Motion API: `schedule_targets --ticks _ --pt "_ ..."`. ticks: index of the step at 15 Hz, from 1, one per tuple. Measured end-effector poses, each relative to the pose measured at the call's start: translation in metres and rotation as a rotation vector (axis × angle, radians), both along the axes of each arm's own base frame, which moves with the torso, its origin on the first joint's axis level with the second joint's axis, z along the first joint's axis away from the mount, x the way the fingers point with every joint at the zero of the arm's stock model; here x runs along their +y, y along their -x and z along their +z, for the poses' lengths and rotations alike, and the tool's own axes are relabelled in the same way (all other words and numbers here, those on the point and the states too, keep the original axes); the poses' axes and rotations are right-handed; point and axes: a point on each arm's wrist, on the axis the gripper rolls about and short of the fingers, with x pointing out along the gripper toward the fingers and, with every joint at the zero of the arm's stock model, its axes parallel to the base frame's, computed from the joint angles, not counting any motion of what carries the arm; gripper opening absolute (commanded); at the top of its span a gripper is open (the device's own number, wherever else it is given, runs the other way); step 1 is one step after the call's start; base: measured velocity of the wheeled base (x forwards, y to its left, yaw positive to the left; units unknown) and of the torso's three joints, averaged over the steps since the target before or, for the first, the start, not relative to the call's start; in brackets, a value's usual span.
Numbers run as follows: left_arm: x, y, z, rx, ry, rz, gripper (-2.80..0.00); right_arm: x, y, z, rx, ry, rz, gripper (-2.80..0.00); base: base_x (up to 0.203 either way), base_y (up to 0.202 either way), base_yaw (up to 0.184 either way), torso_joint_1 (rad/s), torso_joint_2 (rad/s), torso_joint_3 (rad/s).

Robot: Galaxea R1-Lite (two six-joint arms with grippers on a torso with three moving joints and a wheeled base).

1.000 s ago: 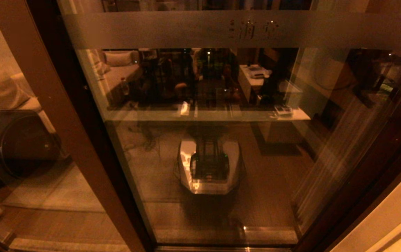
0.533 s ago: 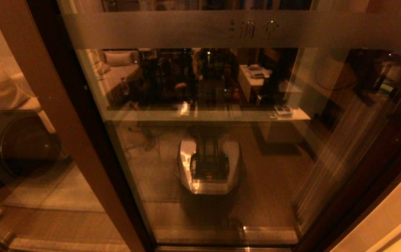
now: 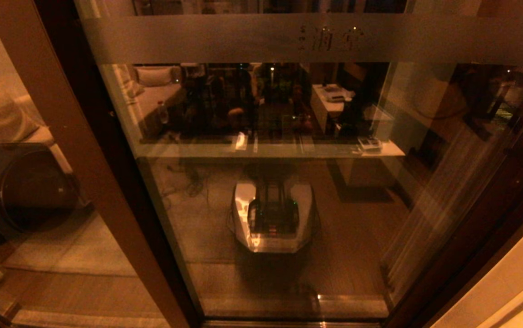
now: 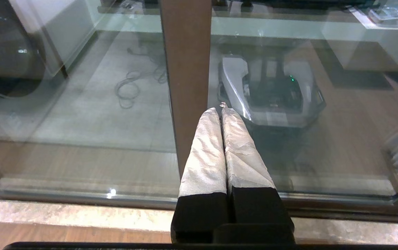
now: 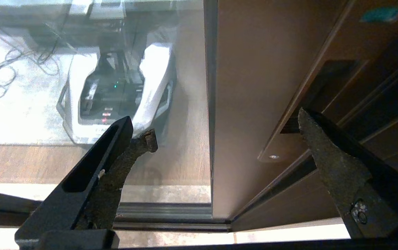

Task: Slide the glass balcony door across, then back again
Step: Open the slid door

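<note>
Head view: you've got the glass balcony door [image 3: 288,182] filling the frame, frosted band up top. Left wrist: left gripper [image 4: 221,110] is pressed closed, empty, parked before the door's brown stile. Right wrist: right gripper [image 5: 226,125] gapes wide, straddling the door's stile w/ the recessed handle [image 5: 289,139], holding nothing.

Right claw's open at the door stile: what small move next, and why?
Probably ease the right claw forward so one finger seats in the recessed handle of the door. The claw is open and straddles the stile without visibly gripping it. Left claw is shut, parked.
</note>
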Motion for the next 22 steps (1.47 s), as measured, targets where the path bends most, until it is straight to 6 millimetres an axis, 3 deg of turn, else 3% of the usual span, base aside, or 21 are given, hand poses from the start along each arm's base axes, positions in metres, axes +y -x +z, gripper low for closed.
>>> schedule_targets --ticks 10,22 --pt "0.000 0.000 0.000 0.000 0.000 0.000 -2.80 -0.007 -0.010 -0.006 0.003 -0.009 0.006 0.00 0.000 0.000 0.000 0.000 0.00 0.000" --pt "0.000 0.000 0.000 0.000 0.000 0.000 -2.80 0.009 -0.012 -0.011 0.004 -0.048 0.115 0.00 0.000 0.000 0.000 0.000 0.00 0.000"
